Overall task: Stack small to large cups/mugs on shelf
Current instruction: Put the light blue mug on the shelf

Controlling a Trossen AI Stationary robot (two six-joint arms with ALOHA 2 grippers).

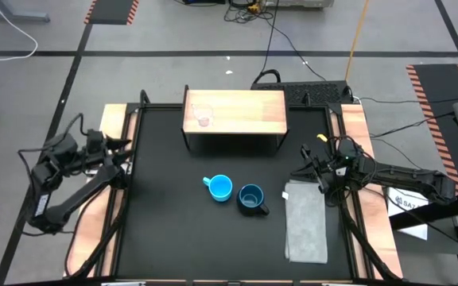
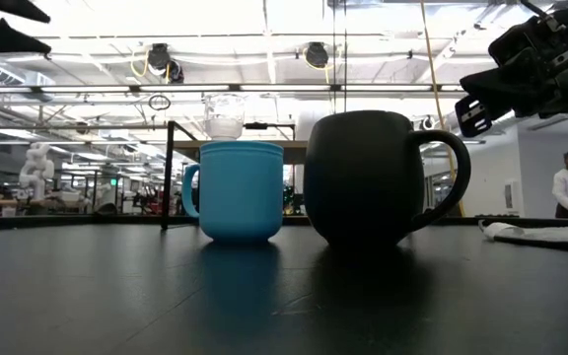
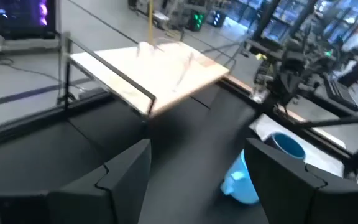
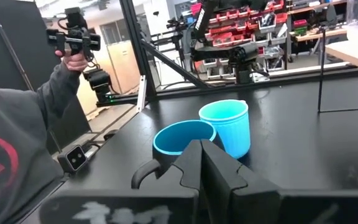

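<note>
The shelf stands at the table's far side, with the tiny clear cup upright on its wooden top near the left end. The light-blue mug and the navy mug stand upright side by side on the black mat at mid-table, also seen as light-blue mug and navy mug. My left gripper hovers open by the table's left edge, well clear of the mugs. My right gripper is shut and hovers right of the navy mug, touching nothing.
A folded grey cloth lies on the mat right of the navy mug, under my right arm. A person's grey sleeve shows beyond the table. Bare black mat lies between the mugs and my left arm.
</note>
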